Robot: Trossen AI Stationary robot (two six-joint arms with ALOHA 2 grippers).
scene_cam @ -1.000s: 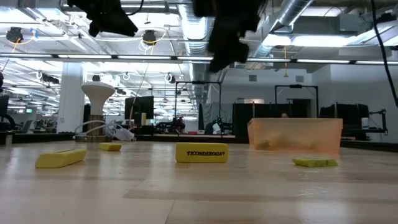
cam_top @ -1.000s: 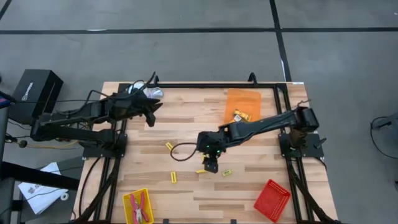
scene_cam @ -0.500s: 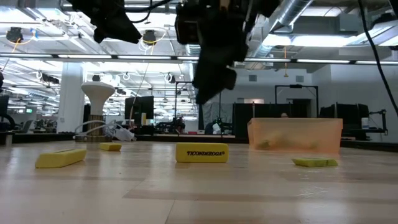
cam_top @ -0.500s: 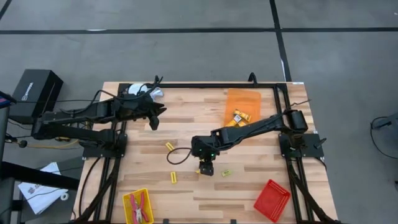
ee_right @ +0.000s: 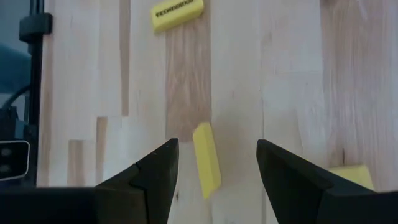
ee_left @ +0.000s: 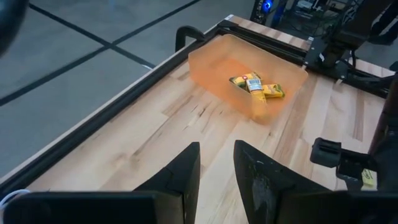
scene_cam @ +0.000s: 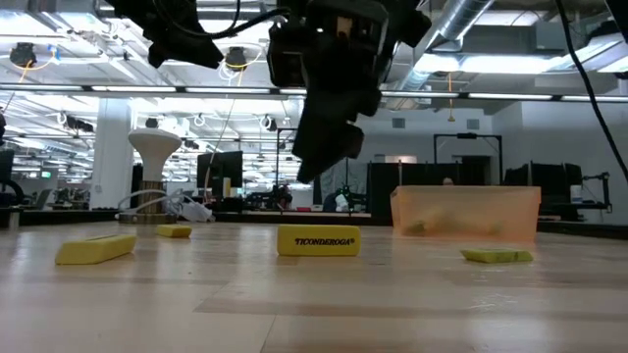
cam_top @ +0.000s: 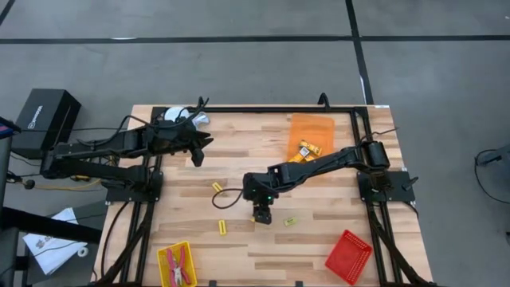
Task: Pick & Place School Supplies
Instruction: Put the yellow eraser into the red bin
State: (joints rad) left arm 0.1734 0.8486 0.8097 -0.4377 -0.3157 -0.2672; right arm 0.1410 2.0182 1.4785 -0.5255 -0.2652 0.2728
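Yellow blocks (ee_right: 206,159), one black-lettered (scene_cam: 318,240), pale wood table (cam_top: 239,159), translucent orange tray (ee_left: 217,68).

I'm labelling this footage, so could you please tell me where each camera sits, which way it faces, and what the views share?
High: overhead, straight down on the table; both arms, right gripper low over a yellow block.
Low: at tabletop height, level across into the room; arms hang from above, labelled block in front.
Left wrist: on the left arm, past its open fingers toward the orange tray.
Right wrist: on the right arm, looking down between open fingers at the block.
Shared: the orange tray appears in the high, low and left wrist views.
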